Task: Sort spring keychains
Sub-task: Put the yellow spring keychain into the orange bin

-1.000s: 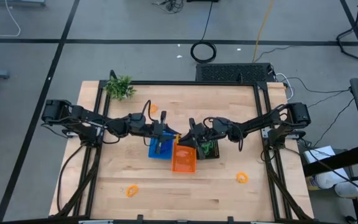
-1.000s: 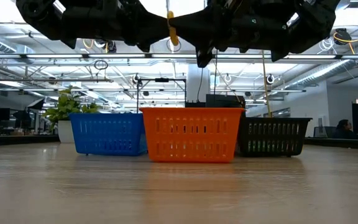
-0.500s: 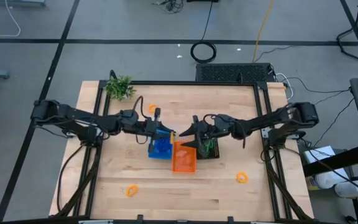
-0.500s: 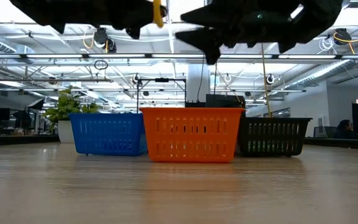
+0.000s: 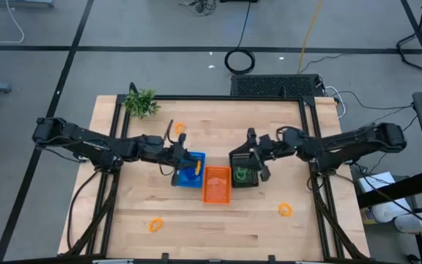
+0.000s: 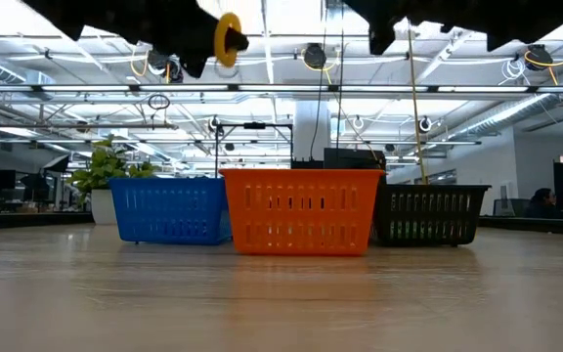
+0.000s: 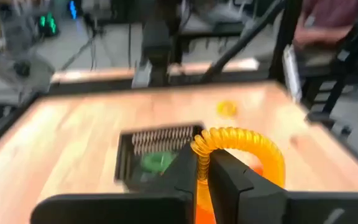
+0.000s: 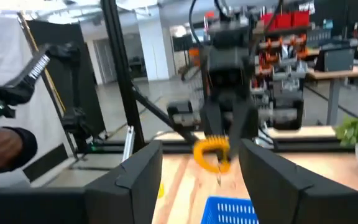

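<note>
An orange keychain (image 7: 241,146) is pinched in the left gripper (image 7: 205,163) above the blue basket (image 5: 189,170); right gripper (image 8: 199,163) is held open.

Two slender black arms are seen, each built of jointed segments with bulkier housings at the base ends (at nine and three o'clock on the table). Black cables are looped along both. The left gripper (image 7: 205,171) and right gripper (image 8: 197,171) are fitted with broad, matte dark fingers.
</note>
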Robot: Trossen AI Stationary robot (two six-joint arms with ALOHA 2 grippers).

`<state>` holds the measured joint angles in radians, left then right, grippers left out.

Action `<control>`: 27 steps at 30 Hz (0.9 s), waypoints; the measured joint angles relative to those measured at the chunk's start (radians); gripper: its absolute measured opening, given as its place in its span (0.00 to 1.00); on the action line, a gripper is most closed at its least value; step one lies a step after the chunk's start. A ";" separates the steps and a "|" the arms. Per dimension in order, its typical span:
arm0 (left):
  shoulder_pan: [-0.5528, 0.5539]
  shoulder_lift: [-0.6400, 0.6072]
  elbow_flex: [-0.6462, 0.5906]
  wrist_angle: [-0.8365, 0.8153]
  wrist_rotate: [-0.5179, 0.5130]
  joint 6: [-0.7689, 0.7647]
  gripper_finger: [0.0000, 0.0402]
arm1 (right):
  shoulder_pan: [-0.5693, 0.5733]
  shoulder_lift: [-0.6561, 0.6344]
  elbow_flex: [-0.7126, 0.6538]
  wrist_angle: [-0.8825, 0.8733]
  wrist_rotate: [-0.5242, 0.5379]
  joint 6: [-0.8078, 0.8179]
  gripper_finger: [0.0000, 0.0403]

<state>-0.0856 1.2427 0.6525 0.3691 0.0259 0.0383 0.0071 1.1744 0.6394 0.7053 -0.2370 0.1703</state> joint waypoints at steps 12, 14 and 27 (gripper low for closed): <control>-0.036 0.222 0.269 -0.306 0.005 0.019 0.03 | 0.001 -0.053 -0.048 0.023 0.135 -0.043 0.48; -0.041 0.285 0.309 -0.303 0.036 0.029 0.03 | 0.001 -0.053 -0.048 0.018 0.135 -0.053 0.48; -0.039 0.441 0.368 -0.337 0.067 0.028 0.13 | 0.001 -0.052 -0.047 0.005 0.132 -0.059 0.48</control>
<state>-0.1249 1.6840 1.0206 0.0321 0.0929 0.0662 0.0082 1.1221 0.5924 0.7104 -0.1047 0.1109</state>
